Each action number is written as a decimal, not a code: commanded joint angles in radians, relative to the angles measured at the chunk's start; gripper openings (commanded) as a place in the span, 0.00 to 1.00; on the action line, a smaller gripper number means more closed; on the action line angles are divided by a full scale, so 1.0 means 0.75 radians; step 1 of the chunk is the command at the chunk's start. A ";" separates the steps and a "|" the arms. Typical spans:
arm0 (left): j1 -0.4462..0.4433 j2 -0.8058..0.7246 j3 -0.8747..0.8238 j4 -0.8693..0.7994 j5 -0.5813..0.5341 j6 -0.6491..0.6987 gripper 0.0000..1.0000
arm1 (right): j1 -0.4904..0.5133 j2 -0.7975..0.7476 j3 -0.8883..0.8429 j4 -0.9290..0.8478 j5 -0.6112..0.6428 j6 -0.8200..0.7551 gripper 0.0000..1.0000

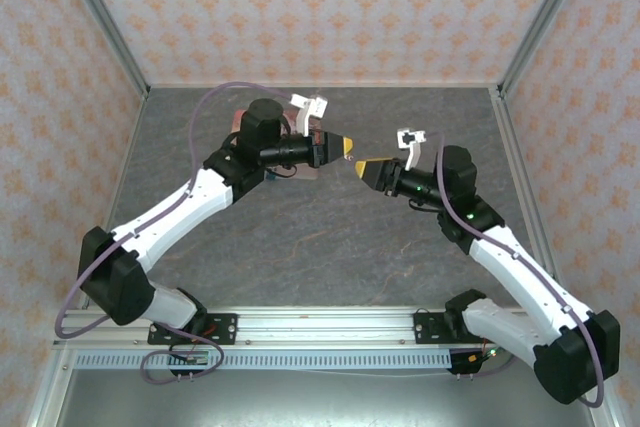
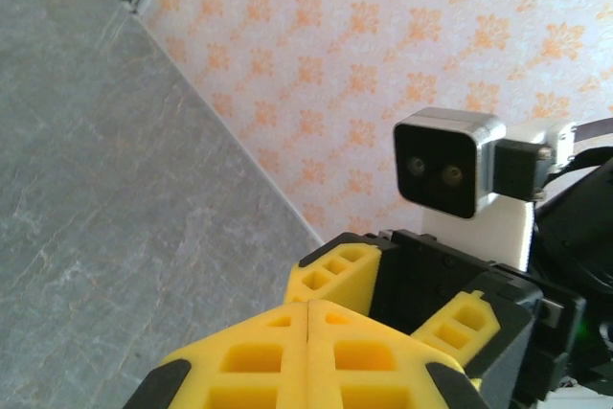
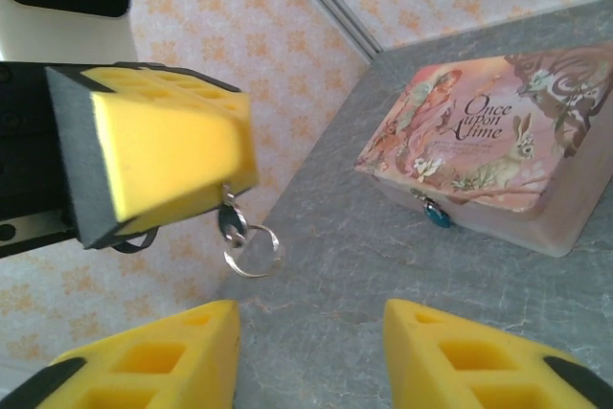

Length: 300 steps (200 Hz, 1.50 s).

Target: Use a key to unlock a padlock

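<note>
Padlock [image 3: 439, 213] and key [image 3: 231, 220] are well apart, so as I judge it the unlocking itself has not begun.

At the upper left of the right wrist view, the left gripper [image 3: 230, 160] has its yellow pads pressed together on the top of the key. The small dark key hangs below the pads, with a loose metal ring [image 3: 251, 248] dangling from it. That part looks done to me: the key is off the table [image 3: 335, 265] and held in the air.

Along the bottom of that view, the right gripper [image 3: 311, 318] has its two fingers spread apart with nothing between them. It points at the key from close by. From above, the two grippers sit nearly tip to tip in the middle of the frame. I can't tell whether the right one is about to take the key.

Over at the right of the right wrist view, the pink box [image 3: 488, 141] with the storybook picture lies flat on the table. The little teal padlock hangs at the middle of its front edge. It is too small to see whether the shackle is shut, but it sits where a closed lock would.

What's left, I reckon, is nearly everything. The key has to be carried across to the box, lined up with a very small keyhole, pushed in and turned.
</note>
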State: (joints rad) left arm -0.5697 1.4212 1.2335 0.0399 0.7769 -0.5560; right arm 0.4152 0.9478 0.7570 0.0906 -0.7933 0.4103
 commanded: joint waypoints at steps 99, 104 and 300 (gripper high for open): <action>0.000 -0.089 0.024 0.186 0.003 -0.089 0.00 | 0.028 0.116 0.148 0.482 -0.234 0.253 0.45; 0.001 -0.087 0.024 0.187 0.003 -0.090 0.00 | 0.029 0.121 0.150 0.484 -0.233 0.254 0.45; 0.000 -0.063 0.025 0.204 -0.048 -0.120 0.00 | 0.034 0.165 0.120 0.462 -0.233 0.257 0.32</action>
State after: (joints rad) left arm -0.5697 1.3846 1.2335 0.1474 0.7597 -0.6319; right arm 0.4362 1.0782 0.8455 0.3985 -0.9436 0.6094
